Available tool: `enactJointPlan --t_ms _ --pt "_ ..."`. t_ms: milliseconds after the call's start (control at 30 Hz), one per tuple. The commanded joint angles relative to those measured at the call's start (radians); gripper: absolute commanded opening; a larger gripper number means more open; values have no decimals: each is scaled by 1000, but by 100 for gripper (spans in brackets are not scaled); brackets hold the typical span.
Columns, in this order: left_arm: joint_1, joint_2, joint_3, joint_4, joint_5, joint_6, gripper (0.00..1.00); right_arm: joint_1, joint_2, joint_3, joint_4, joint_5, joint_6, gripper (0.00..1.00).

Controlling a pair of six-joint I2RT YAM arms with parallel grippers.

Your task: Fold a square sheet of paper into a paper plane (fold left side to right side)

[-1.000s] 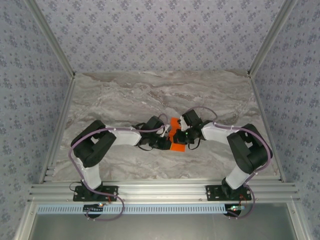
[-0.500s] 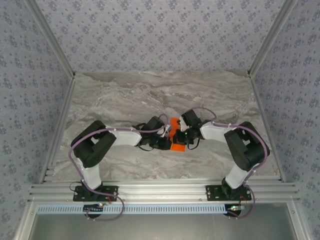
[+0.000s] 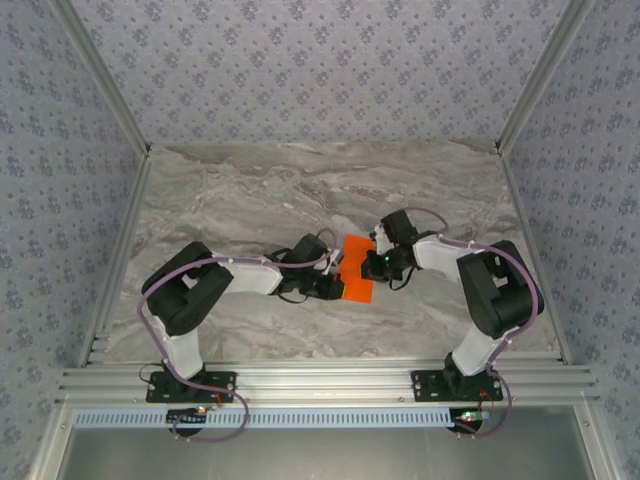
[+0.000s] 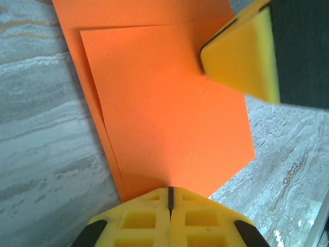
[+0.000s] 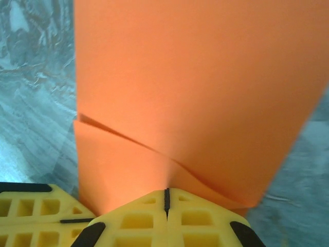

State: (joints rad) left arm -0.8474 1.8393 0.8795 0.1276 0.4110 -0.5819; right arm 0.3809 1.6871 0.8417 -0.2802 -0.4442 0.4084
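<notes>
The square sheet of paper [image 3: 356,272] is bright orange and lies folded in two layers on the marble table, mid-table between the arms. In the left wrist view the upper layer [image 4: 169,113] sits a little inside the lower one. My left gripper [image 3: 334,284] is shut, its tips [image 4: 170,191] resting on the paper's left edge. My right gripper [image 3: 376,264] is also shut, its tips [image 5: 166,193] on the paper's right side, where the top layer [image 5: 195,77] bows up slightly. One right finger [image 4: 241,56] shows over the far corner.
The grey marble table [image 3: 250,190] is bare around the paper. Patterned walls close in the back and both sides. An aluminium rail [image 3: 320,380] with both arm bases runs along the near edge. The left gripper's finger [image 5: 36,211] lies close beside the right one.
The right gripper has slid to the right across the paper, away from the left gripper, uncovering more orange surface. The left gripper has stayed in place.
</notes>
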Motion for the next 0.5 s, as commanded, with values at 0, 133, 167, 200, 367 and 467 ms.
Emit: enactJointPlan --t_ms 0,133,167,200,367,467 --pt "-4 54 -57 -123 -83 -6 2 -53 24 17 -71 87 -55 4" --pt "-5 45 -59 -119 -79 -2 2 -104 43 39 -86 88 -81 5" --pt "-4 41 -63 -116 -77 -2 2 -113 46 46 -92 88 -86 5" --pt "-4 37 -63 -113 -74 -2 2 -121 46 53 -95 88 -91 5" --pt "-4 -8 -67 -82 -35 -4 5 -158 -16 64 -100 79 -103 5" --pt "3 -61 -60 -74 -7 -2 12 -175 -95 38 -90 76 -105 7"
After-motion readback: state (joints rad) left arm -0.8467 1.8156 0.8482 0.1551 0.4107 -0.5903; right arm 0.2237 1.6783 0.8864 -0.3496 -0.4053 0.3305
